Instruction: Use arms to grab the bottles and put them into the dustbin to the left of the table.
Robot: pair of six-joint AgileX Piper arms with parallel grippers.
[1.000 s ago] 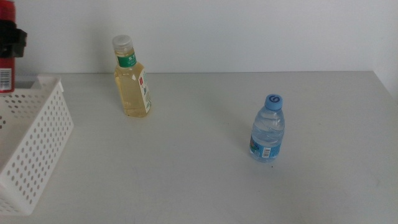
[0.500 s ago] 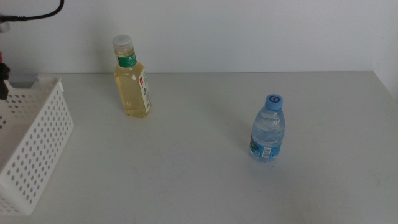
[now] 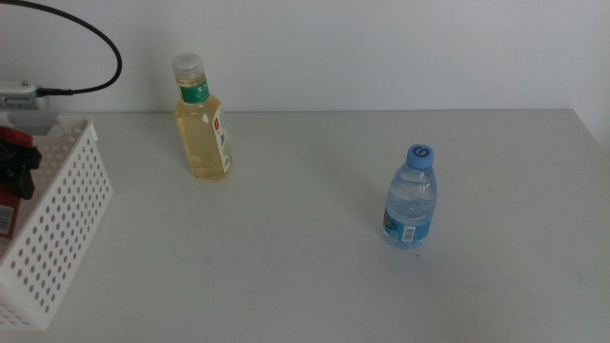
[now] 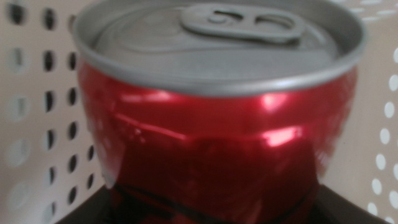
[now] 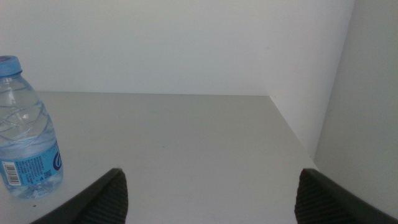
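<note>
A wide, matte, off-white table (image 3: 305,276) is seen in the middle view. A white plastic dustbin (image 3: 59,229), rectangular with walls pierced by rows of small round holes, sits at the 9 o'clock edge of that view. Inside it, at the far left, the left gripper (image 3: 13,170) is partly visible as a dark shape with red beside it, and a black cable (image 3: 95,38) arcs above. In the left wrist view a glossy red can (image 4: 217,130) with a dull silver lid and pull tab fills the picture, with the perforated walls close behind it on both sides. Dark jaws are seen at the can's lower flanks, so the can appears to be clamped between them, though the contact itself is mostly hidden.

A clear, flat-sided bottle of pale yellow liquid (image 3: 202,119), with a white cap and green neck band, stands upright toward 11 o'clock on the table, well apart from the dustbin. A small, ribbed, clear water bottle (image 3: 411,198) with a blue cap and blue label stands upright toward 3 o'clock of centre.

The right gripper (image 5: 211,205) is held low over the table with its jaws spread wide and nothing between them; the water bottle (image 5: 25,130) stands beyond and to one side of them, untouched.
</note>
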